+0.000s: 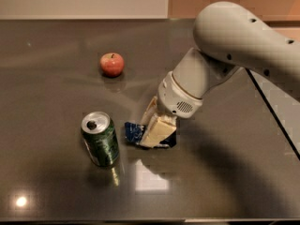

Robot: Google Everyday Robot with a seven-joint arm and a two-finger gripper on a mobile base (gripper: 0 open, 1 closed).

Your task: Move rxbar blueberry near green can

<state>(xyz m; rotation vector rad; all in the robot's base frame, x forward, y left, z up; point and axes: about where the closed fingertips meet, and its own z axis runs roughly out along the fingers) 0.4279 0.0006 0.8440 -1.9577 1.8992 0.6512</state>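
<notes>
The green can (100,144) stands upright on the dark table (56,93), left of centre near the front, silver top showing. The rxbar blueberry (133,132) is a dark blue wrapper just right of the can, mostly hidden under the gripper fingers. My gripper (153,132) reaches down from the white arm at upper right and is opening to let go of the bar at the table surface. A small gap separates the bar from the can.
A red apple (112,63) sits farther back on the left. The table's right edge (272,111) runs diagonally beside the arm. A bright light reflection (151,179) lies on the table in front of the gripper.
</notes>
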